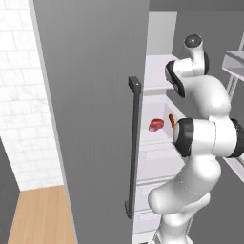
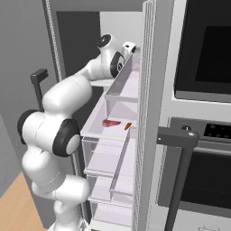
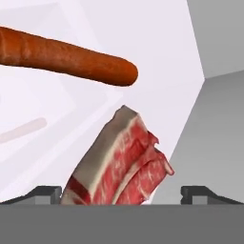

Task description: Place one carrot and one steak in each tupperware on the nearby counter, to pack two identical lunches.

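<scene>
Hand view: our claw (image 3: 122, 193) stands wide open, gripping nothing, its tips flanking the steak (image 3: 119, 164) at lower centre. We see the carrot (image 3: 66, 56) across the upper left, on the white fridge shelf (image 3: 162, 47).

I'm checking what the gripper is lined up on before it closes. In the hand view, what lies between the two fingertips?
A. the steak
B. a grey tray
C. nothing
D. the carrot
A: the steak sits between the open gripper fingertips, while the carrot lies apart, farther up in that view.
</scene>
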### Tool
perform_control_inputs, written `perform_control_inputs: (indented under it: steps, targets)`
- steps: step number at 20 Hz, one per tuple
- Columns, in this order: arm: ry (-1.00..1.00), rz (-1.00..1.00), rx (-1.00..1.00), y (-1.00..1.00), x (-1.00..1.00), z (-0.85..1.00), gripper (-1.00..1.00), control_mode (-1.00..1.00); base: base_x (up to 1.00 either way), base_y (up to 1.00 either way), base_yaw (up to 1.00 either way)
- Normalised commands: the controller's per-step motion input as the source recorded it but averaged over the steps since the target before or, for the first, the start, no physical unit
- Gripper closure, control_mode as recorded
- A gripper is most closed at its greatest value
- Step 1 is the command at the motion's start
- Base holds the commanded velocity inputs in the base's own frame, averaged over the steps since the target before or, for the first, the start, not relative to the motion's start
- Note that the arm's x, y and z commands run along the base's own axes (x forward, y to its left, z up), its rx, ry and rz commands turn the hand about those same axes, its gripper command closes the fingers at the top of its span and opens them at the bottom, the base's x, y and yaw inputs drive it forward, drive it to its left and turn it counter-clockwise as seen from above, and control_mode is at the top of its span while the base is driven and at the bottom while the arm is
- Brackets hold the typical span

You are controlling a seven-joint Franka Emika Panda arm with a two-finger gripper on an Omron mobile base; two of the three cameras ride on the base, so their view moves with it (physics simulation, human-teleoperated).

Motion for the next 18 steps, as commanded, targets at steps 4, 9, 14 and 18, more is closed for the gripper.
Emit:
perform_control_inputs:
  steps: [4, 9, 14, 18]
  targets:
    - [0.0, 0.0, 0.0, -0.01, 0.36, -0.39, -1.0, -1.0, 0.0, 0.0, 0.0]
    - [0.0, 0.0, 0.0, 0.0, 0.33, -0.4, 1.0, -1.0, 0.0, 0.0, 0.0]
    - [0.03, 0.0, 0.0, 0.0, 0.29, -0.39, 1.0, -1.0, 0.0, 0.0, 0.0]
    - [0.14, 0.0, 0.0, 0.15, 0.03, -0.34, 1.0, -1.0, 0.0, 0.0, 0.0]
